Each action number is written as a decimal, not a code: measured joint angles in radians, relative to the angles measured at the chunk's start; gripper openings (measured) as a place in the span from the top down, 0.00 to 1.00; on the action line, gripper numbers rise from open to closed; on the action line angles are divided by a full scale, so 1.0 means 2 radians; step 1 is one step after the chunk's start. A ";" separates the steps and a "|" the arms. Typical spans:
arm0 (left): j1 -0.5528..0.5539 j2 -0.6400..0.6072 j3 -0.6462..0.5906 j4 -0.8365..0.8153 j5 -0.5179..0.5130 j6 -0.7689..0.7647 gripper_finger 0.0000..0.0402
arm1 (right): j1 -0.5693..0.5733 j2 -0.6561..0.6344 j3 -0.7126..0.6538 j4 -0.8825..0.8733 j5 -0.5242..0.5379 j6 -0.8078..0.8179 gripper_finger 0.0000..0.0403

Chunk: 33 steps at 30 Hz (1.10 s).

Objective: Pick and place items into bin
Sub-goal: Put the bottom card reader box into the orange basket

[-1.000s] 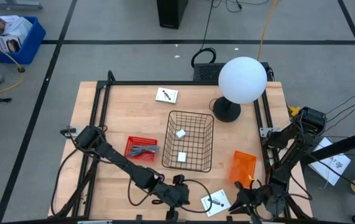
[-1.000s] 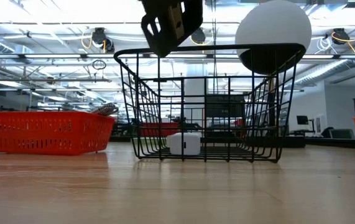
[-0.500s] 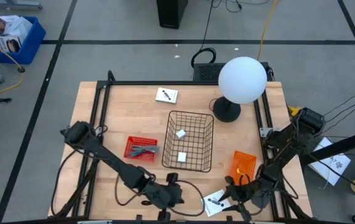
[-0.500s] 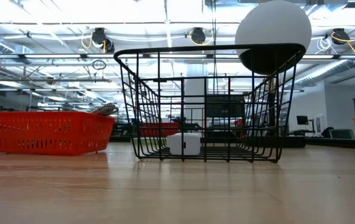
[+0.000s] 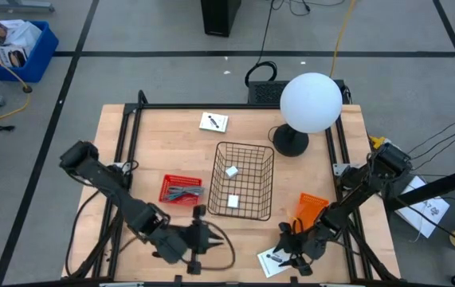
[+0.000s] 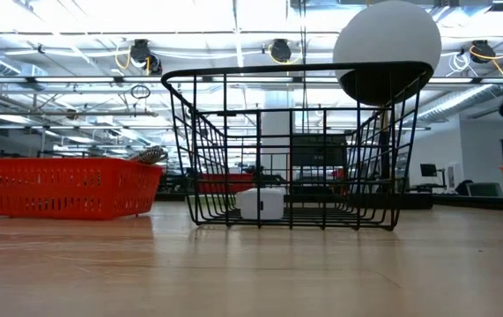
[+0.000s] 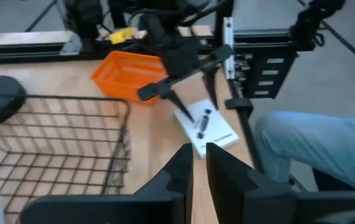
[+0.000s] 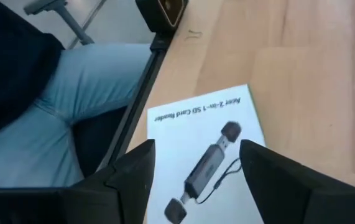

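Here the right gripper, jaws spread, is hovering over the SD card reader card at the table's near edge, readying a grasp; next, lowering and closing. The left gripper, nearly shut and empty, is rising beside the wire basket.

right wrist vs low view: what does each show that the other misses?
Right wrist only: the right pincer, open, hovering over the white square card printed with a card reader near the table edge; beside it, a seated person's leg in blue jeans.

Low view only: the black wire basket with a small white block inside, the red plastic basket holding a grey metallic piece, the white globe lamp, and the room's ceiling lights.

Both: the light wooden tabletop.
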 joint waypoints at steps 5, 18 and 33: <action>0.000 -0.064 -0.108 0.113 0.002 0.029 0.88 | -0.015 -0.006 0.000 -0.035 -0.029 -0.002 0.48; -0.001 -0.178 -0.276 0.280 0.004 0.056 0.97 | -0.061 -0.004 0.055 -0.175 -0.090 -0.022 0.49; -0.004 -0.181 -0.278 0.285 0.006 0.077 0.90 | -0.061 0.069 0.057 -0.171 -0.101 -0.022 0.66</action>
